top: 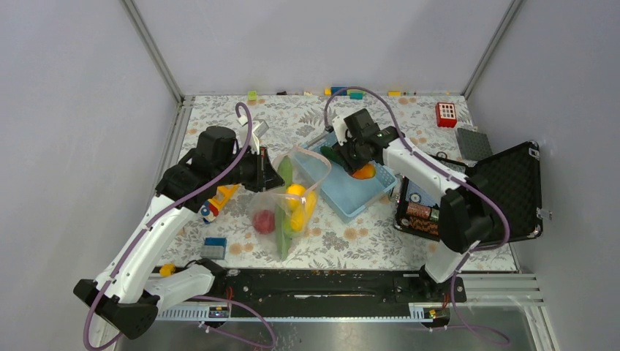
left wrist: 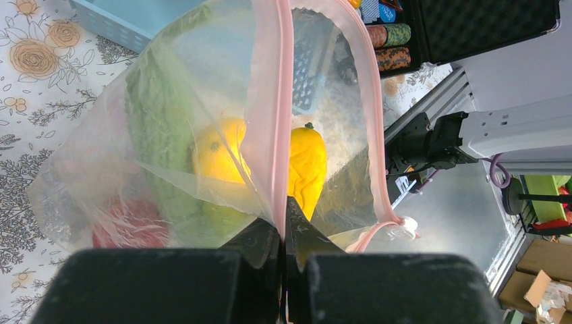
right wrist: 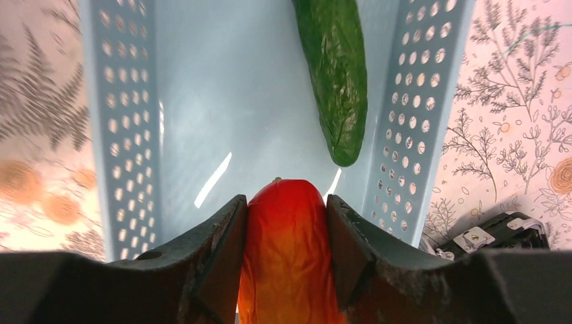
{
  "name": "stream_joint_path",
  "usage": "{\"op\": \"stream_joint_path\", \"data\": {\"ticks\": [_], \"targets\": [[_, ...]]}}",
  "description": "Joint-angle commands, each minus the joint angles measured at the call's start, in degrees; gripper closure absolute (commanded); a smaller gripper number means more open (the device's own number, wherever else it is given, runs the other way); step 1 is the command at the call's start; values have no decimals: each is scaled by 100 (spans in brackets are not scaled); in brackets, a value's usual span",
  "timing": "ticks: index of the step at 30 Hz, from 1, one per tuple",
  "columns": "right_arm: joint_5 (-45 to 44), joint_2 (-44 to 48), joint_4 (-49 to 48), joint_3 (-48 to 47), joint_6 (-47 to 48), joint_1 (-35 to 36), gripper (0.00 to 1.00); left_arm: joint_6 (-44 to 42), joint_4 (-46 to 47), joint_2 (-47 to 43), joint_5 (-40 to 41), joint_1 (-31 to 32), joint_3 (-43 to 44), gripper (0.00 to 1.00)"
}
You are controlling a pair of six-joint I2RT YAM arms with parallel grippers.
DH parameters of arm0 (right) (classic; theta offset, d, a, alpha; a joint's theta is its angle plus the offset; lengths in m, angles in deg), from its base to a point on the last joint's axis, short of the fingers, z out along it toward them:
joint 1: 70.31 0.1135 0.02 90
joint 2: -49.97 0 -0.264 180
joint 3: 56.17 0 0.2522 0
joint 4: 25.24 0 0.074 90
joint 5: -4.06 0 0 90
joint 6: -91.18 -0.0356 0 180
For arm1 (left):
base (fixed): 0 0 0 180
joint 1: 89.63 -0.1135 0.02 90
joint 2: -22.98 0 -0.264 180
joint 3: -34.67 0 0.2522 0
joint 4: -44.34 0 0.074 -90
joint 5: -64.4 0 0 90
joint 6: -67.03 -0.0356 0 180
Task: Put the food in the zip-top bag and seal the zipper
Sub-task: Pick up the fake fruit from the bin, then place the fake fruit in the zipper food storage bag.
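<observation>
One zip-top bag [top: 272, 205] stood open on the counter [top: 351, 241], toy foods showing inside, among them a long green pod [left wrist: 162, 121], a yellow lemon [left wrist: 216, 152], a second yellow fruit [left wrist: 307, 169] and a red apple [top: 265, 221]. The left arm [top: 168, 212] reached forward, its left tool [left wrist: 283, 233] pinched fully closed on the pink zipper [left wrist: 270, 101]. The right arm [top: 424, 168] bent over one blue basket [right wrist: 128, 121] holding two pieces. Its right tool [right wrist: 286, 226], partly closed, clamped the red-orange fruit [right wrist: 283, 283] beside a green cucumber [right wrist: 337, 81].

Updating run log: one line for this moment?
left fingers: shut on pink zipper of clear plastic bag | right fingers: gripping red-orange plastic fruit in blue mesh basket
</observation>
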Motion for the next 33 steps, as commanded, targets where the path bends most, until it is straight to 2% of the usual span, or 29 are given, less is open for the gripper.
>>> {"op": "stream_joint_path", "data": {"ticks": [1, 6, 18, 21, 25, 30, 33], "targets": [[240, 676, -932, 339, -1045, 36, 61, -40, 292, -111, 46, -23, 222, 100], [178, 1449, -1616, 672, -1991, 35, 60, -16, 295, -91, 25, -23, 221, 100], [2051, 3290, -3125, 1159, -3446, 78, 63, 21, 295, -84, -28, -28, 226, 100], [2514, 3308, -3603, 1098, -3485, 307, 63, 23, 295, -66, -61, -23, 224, 100], [3127, 2905, -3640, 697, -3242, 707, 64, 24, 295, -75, -116, -23, 212, 100], [3676, 2491, -5354, 1034, -3210, 1033, 67, 15, 295, -53, -256, -23, 213, 100], [3858, 2236, -5828, 983, -3208, 1078, 66, 6, 313, -63, -290, -23, 210, 100]]}}
